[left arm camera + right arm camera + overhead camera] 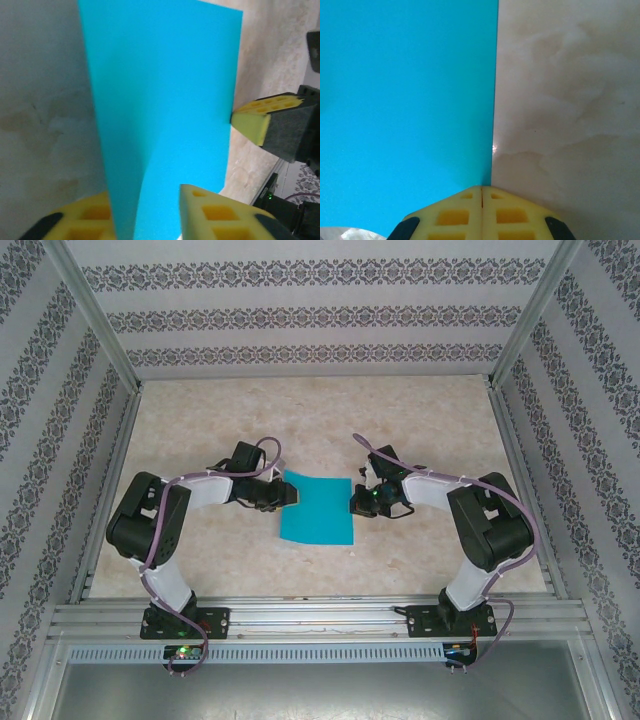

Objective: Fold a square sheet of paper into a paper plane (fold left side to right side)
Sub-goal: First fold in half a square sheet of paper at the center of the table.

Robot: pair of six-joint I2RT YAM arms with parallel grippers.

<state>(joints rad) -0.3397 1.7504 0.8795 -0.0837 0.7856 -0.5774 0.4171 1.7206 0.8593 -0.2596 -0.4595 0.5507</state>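
The square sheet of paper (316, 508) is teal-blue and lies on the table between the two arms. My left gripper (285, 495) is at its left edge. In the left wrist view its yellow fingers (215, 215) stand apart, and the near part of the sheet (160, 100) runs through the gap (145, 200), curling slightly. My right gripper (358, 502) is at the sheet's right edge. In the right wrist view its jaws are shut tight (481, 189), the tips touching the paper's edge (410, 100). I cannot tell whether they pinch the paper.
Beige marbled tabletop (320, 420) spreads around the sheet. Patterned walls and aluminium frame rails (300, 615) enclose the table on all sides. The right gripper's yellow tip (250, 120) shows beside the paper in the left wrist view.
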